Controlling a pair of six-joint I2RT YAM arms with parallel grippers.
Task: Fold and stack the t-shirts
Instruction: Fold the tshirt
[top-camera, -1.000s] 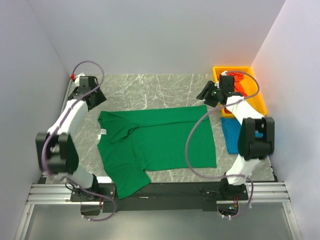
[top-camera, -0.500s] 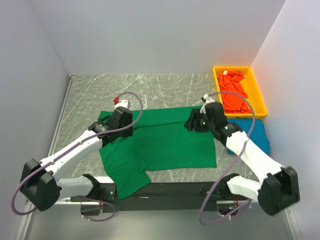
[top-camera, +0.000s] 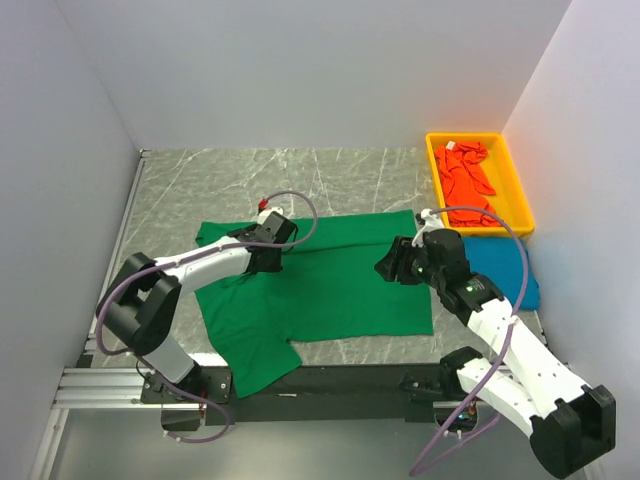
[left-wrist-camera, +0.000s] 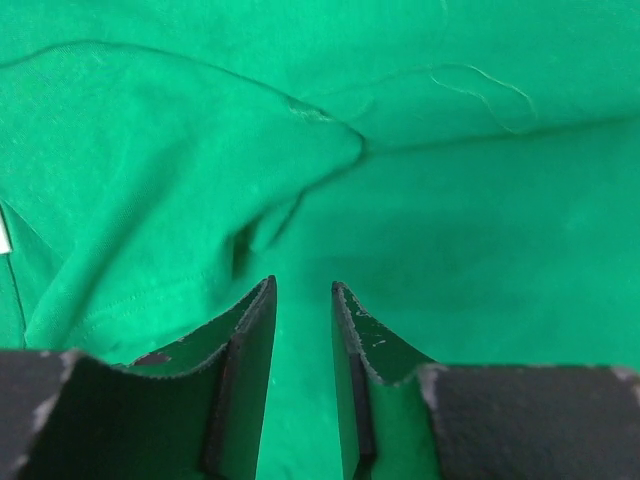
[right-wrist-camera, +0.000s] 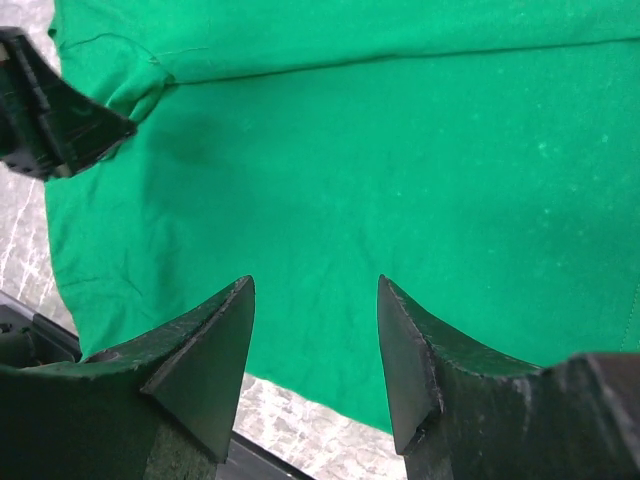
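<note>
The green t-shirt (top-camera: 330, 295) lies spread on the marble table, its left sleeve folded in and its lower left part hanging over the front edge. My left gripper (top-camera: 277, 257) hovers low over the shirt near that folded sleeve, jaws slightly apart and empty (left-wrist-camera: 302, 287), green cloth (left-wrist-camera: 450, 200) below. My right gripper (top-camera: 388, 266) is open and empty (right-wrist-camera: 315, 282) over the shirt's right half (right-wrist-camera: 420, 150). The blue t-shirt (top-camera: 500, 272) lies folded at the right. The orange-red t-shirt (top-camera: 468, 183) lies crumpled in the bin.
The yellow plastic bin (top-camera: 512, 185) stands at the back right corner. White walls close in the left, back and right. The black front rail (top-camera: 350, 378) runs along the near table edge. My left gripper's body shows in the right wrist view (right-wrist-camera: 50, 110).
Both arms swung in from the back corners over the green shirt, and the left one came down. The left gripper then moved right along the sleeve; the right gripper moved nearer over the shirt's right half.
</note>
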